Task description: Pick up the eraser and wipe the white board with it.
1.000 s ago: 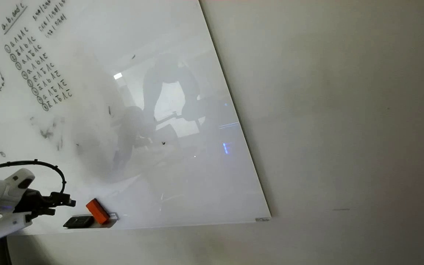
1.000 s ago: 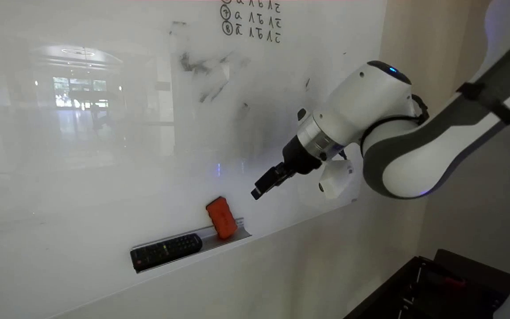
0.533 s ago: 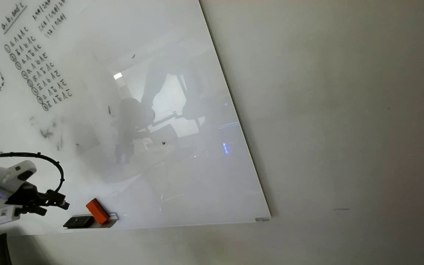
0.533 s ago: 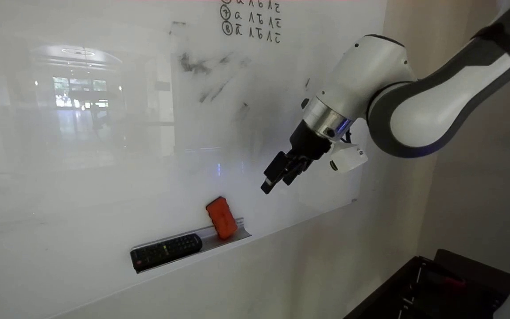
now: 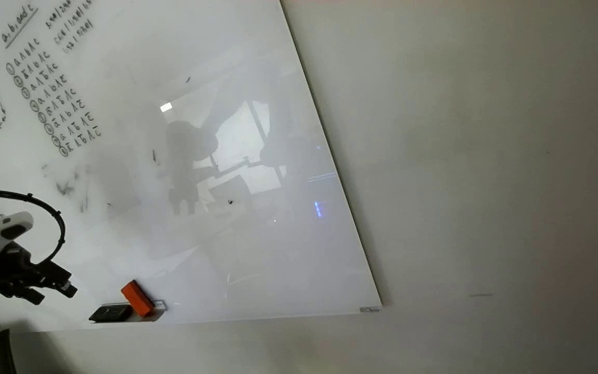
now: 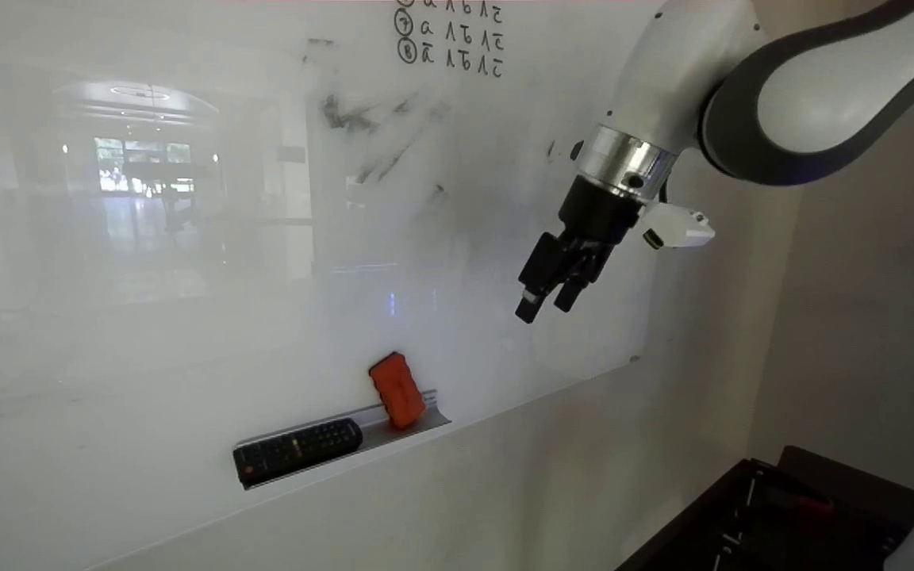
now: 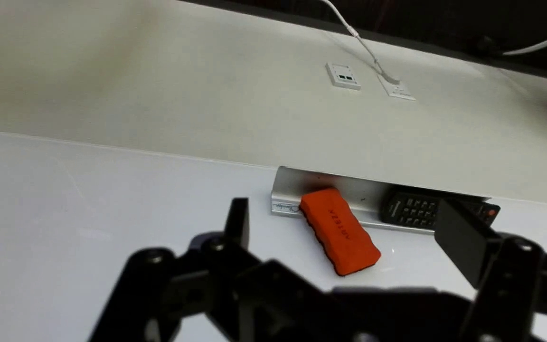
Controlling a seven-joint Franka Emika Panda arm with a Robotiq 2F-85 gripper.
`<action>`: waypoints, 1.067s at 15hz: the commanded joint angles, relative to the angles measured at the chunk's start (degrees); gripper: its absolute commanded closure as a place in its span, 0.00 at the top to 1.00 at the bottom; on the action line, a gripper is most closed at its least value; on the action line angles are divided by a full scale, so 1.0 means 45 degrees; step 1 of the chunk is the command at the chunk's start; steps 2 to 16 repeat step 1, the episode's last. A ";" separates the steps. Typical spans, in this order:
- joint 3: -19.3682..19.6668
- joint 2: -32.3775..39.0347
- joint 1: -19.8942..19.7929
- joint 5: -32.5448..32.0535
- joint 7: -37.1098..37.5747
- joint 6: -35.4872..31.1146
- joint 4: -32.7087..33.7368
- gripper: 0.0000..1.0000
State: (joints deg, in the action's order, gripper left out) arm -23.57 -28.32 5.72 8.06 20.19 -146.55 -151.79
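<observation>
The red-orange eraser (image 5: 138,298) leans tilted on a small metal tray, against the white board (image 5: 257,244); it shows in an exterior view (image 6: 398,390) and in the wrist view (image 7: 340,232). The board also shows in an exterior view (image 6: 211,341). It bears black handwriting and smudges at its upper part. My gripper (image 6: 547,305) is open and empty, apart from the eraser and off to its upper right there; in an exterior view the gripper (image 5: 54,293) is left of the eraser. In the wrist view the eraser appears between the open fingers (image 7: 342,213), farther off.
A black remote (image 6: 298,450) lies on the metal tray (image 7: 285,187) beside the eraser. The off-white wall (image 5: 460,182) continues below and beside the board. A wall outlet with a white cable (image 7: 356,35) is below the board. A dark piece of furniture (image 6: 790,515) stands at lower right.
My gripper has moved away from the eraser, rightward and up in an exterior view, and turned to point more downward, showing both fingers apart. The eraser and remote have not moved.
</observation>
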 commanded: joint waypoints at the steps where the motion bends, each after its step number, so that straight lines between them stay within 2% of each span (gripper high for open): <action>1: 0.0500 -0.1235 0.0194 -0.0735 0.0592 0.1458 -0.0222 1.00; 16: 0.0500 -0.1235 0.0194 -0.0735 0.0592 0.1458 -0.0222 1.00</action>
